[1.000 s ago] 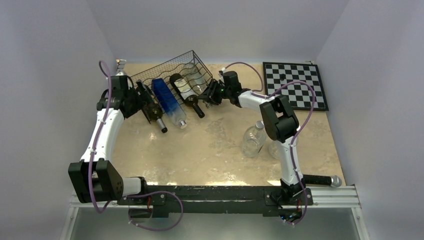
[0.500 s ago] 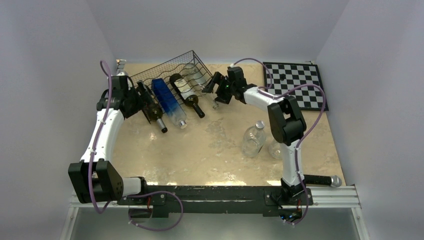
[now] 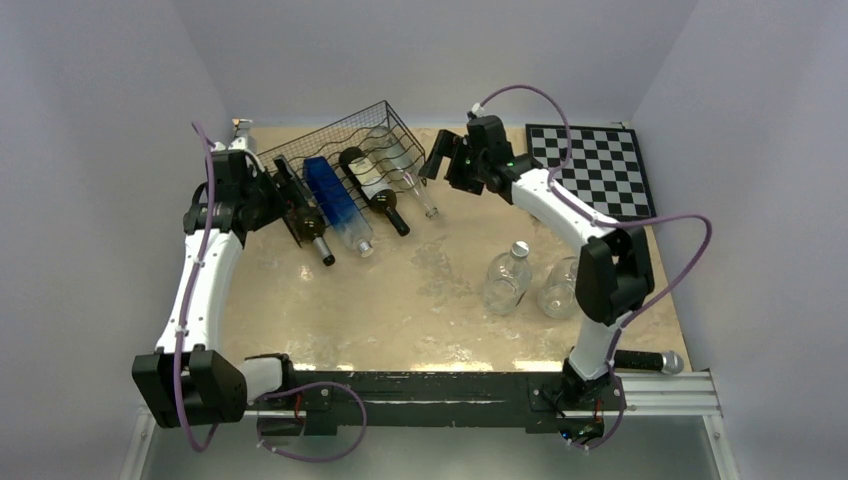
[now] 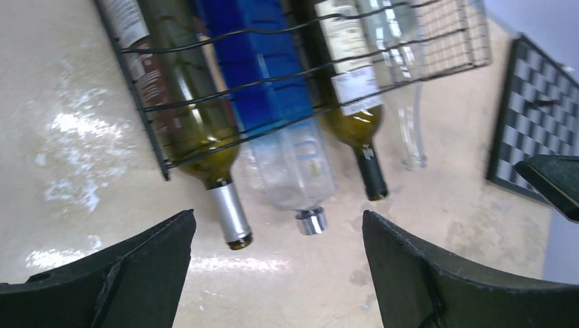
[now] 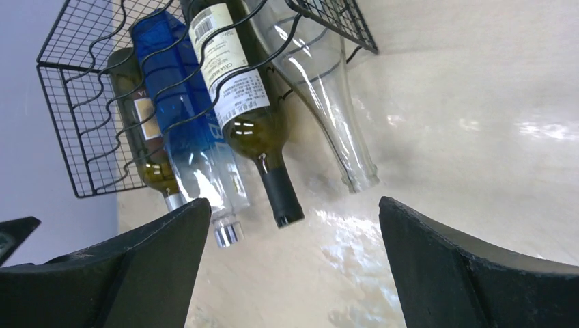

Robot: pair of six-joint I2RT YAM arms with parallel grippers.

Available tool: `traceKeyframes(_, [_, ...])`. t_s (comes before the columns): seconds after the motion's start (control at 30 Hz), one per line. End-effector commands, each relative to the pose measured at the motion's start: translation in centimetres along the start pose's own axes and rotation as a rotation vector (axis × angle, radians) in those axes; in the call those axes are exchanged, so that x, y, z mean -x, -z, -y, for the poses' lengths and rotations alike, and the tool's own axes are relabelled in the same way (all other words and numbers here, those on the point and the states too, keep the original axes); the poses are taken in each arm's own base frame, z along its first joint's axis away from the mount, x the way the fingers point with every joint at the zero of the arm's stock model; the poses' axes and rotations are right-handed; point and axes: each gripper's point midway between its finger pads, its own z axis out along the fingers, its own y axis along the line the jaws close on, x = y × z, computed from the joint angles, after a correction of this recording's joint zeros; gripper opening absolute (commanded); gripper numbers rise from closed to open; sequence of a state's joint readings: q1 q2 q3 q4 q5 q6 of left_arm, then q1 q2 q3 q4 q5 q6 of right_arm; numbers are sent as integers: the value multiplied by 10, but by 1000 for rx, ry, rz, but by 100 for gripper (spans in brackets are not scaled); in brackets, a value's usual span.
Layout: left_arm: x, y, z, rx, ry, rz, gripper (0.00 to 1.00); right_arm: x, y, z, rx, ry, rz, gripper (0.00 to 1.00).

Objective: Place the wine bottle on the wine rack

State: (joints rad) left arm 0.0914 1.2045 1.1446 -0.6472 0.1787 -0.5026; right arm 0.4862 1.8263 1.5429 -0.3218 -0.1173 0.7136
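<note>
The black wire wine rack [image 3: 345, 140] stands at the back left with several bottles lying in it, necks toward me. From the left they are a green wine bottle [image 4: 205, 137] with a silver cap, a blue bottle [image 4: 280, 102], a green labelled wine bottle [image 5: 249, 123] with a black cap, and a clear wine bottle [image 5: 328, 116]. My right gripper [image 3: 438, 160] [image 5: 293, 205] hangs open just right of the rack, holding nothing and apart from the clear bottle's neck. At the rack's front left corner, my left gripper [image 3: 295, 205] [image 4: 276, 219] is open and empty above the bare table.
Two clear bottles [image 3: 507, 280] [image 3: 558, 290] stand upright at the table's middle right. A chessboard [image 3: 590, 170] lies at the back right. A black and silver cylinder [image 3: 645, 361] rests by the right arm's base. White walls close in on three sides.
My right gripper has opened and drawn back up and to the right, away from the clear bottle's neck. Its elbow swung right, uncovering the second standing bottle. The left arm barely moved.
</note>
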Motion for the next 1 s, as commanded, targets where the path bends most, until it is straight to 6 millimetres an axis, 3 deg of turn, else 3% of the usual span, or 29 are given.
traceKeyframes(0.0, [10, 30, 49, -257, -63, 55, 95, 23, 68, 1, -90, 159, 67, 99])
traceKeyframes(0.2, [-16, 57, 102, -481, -252, 5, 94, 34, 152, 19, -222, 309, 93, 99])
traceKeyframes(0.5, [-39, 78, 129, -644, -319, -19, 95, 11, 254, 55, -351, 382, 102, 99])
traceKeyframes(0.7, [-48, 83, 134, -684, -326, -33, 94, -19, 277, 67, -339, 385, 38, 99])
traceKeyframes(0.83, [-49, 81, 134, -682, -323, -36, 94, -46, 275, 67, -278, 406, -78, 98])
traceKeyframes(0.97, [-48, 80, 135, -682, -320, -38, 94, -65, 271, 75, -331, 485, -180, 94])
